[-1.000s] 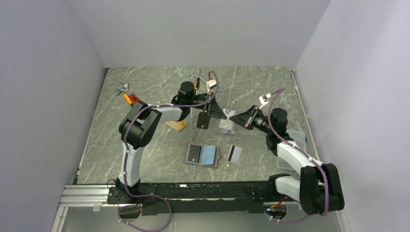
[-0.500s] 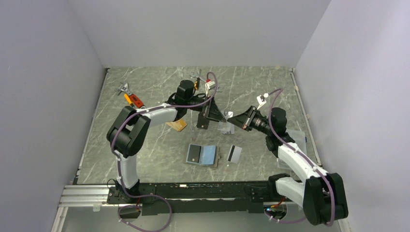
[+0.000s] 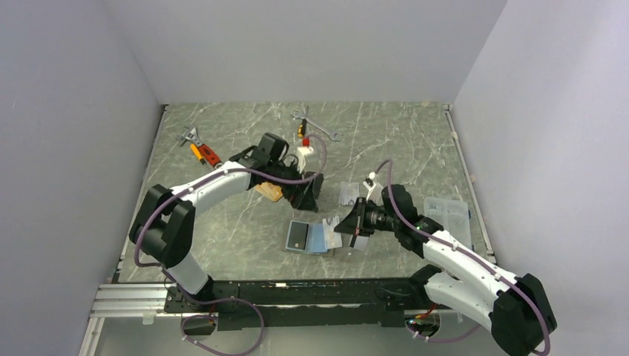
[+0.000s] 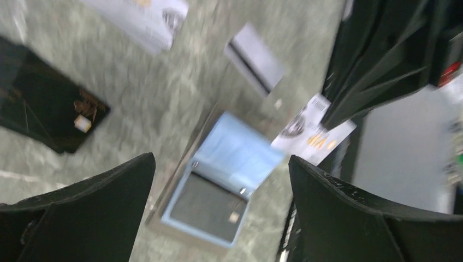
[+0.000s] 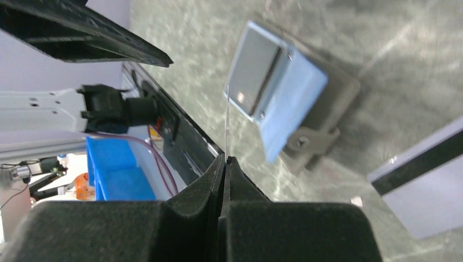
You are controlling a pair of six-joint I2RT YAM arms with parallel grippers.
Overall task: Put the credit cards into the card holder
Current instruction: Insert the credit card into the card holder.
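From above, the left hand (image 3: pixel 305 194) stands wide open near the orange card (image 3: pixel 271 191) on the counter (image 3: pixel 222 222), and the right hand (image 3: pixel 348 226) is closed just beside the open card holder (image 3: pixel 319 239). The left wrist view shows one dark card (image 4: pixel 210 203) in a pocket and a light card (image 4: pixel 314 134) pinched by the right hand. The black card (image 4: pixel 49 109), silver card (image 4: pixel 142 16) and striped card (image 4: pixel 254 54) lie outside. The right wrist view shows the pinched card edge-on, apparently not yet inserted.

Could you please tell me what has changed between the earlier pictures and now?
The left pincer opened and pulled back slightly leftward. The right pincer, shut on a pale card, swung toward the near edge and now holds it edge-on by the holder. The holder, orange card, black card, striped card and silver card lie where they were.
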